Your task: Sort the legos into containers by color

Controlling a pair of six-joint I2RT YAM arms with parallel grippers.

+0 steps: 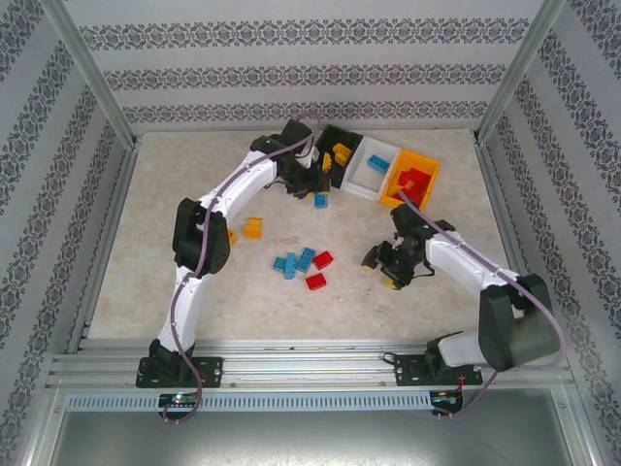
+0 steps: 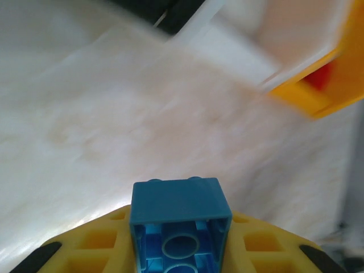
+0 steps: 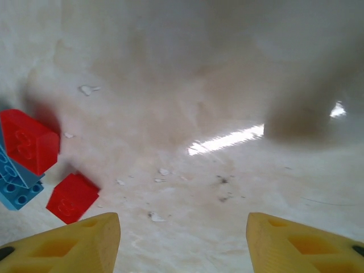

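My left gripper (image 2: 181, 250) is shut on a blue lego (image 2: 179, 205), whose hollow underside faces the camera. From above, this brick (image 1: 320, 200) hangs just in front of the row of containers: black (image 1: 342, 136) with orange-yellow bricks, white (image 1: 366, 178) with a blue one, orange (image 1: 424, 191) with red ones. My right gripper (image 1: 383, 267) stands open over bare table, nothing between its fingers (image 3: 77, 244). Two red legos (image 3: 28, 139) (image 3: 71, 196) and blue ones (image 3: 17, 182) lie to its left.
Loose bricks lie mid-table: a blue cluster (image 1: 293, 262), two red (image 1: 323, 259) (image 1: 315, 282), and orange-yellow ones (image 1: 253, 228) beside the left arm's elbow. Metal frame rails edge the table at the front and sides.
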